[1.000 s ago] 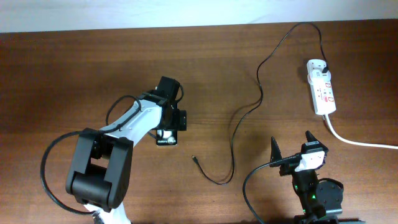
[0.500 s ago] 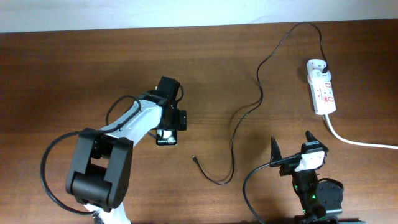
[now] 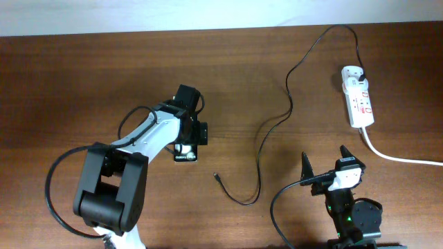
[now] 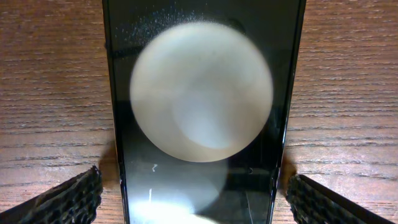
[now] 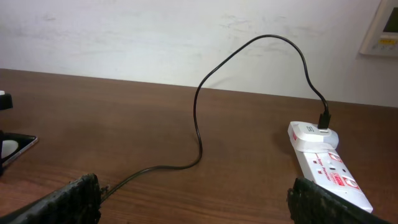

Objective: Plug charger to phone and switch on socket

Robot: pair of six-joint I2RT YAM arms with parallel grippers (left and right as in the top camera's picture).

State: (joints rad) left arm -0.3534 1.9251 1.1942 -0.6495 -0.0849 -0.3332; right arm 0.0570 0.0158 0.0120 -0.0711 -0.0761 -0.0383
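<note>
The phone lies flat on the wooden table, its glossy black face showing a big pale round picture. My left gripper is open and straddles it, one finger at each long edge with a small gap on both sides. From overhead only the phone's end shows below the left wrist. The charger snakes across the table; its loose tip lies right of the phone, and its plug sits in the socket. My right gripper hangs open near the front edge, with nothing in it.
The socket's thick white cord runs off to the right edge. The wall stands just behind the table's far edge. The right arm's base sits at the front right, and the left arm reaches in from the front left.
</note>
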